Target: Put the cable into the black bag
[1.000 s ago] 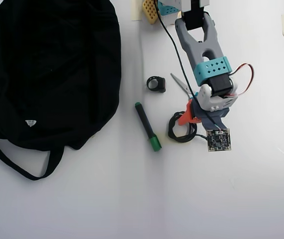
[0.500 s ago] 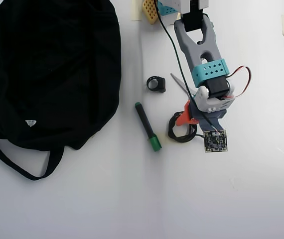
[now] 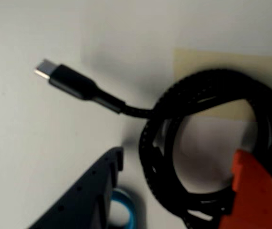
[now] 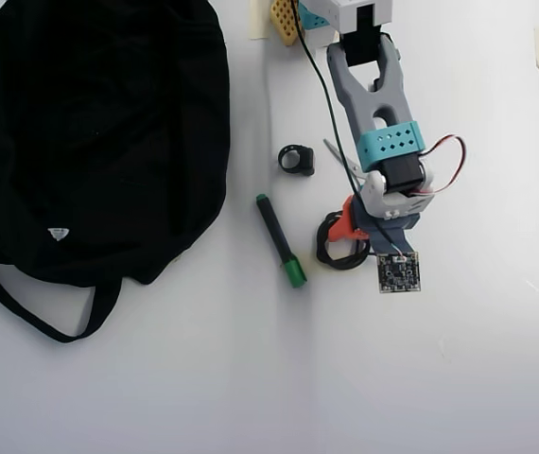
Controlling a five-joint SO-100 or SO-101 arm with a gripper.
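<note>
The thin black cord wound in a small coil [image 3: 212,148] lies on the white surface [image 4: 440,378]; the orange and dark fingers [image 3: 174,191] straddle its loop, spread apart, gripping nothing; the large black fabric backpack [image 4: 99,132] sits well apart at the overhead view's left.

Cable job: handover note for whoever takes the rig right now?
Gripper: open, down over the cable; orange finger inside the coil, dark finger outside it. Not yet closed on it.
Cable: coiled on the table, plug lying loose.
Black bag: at left in the overhead view, marker and black ring in between.
Done: approach. Left: grasp, lift, carry to bag, drop in.
</note>
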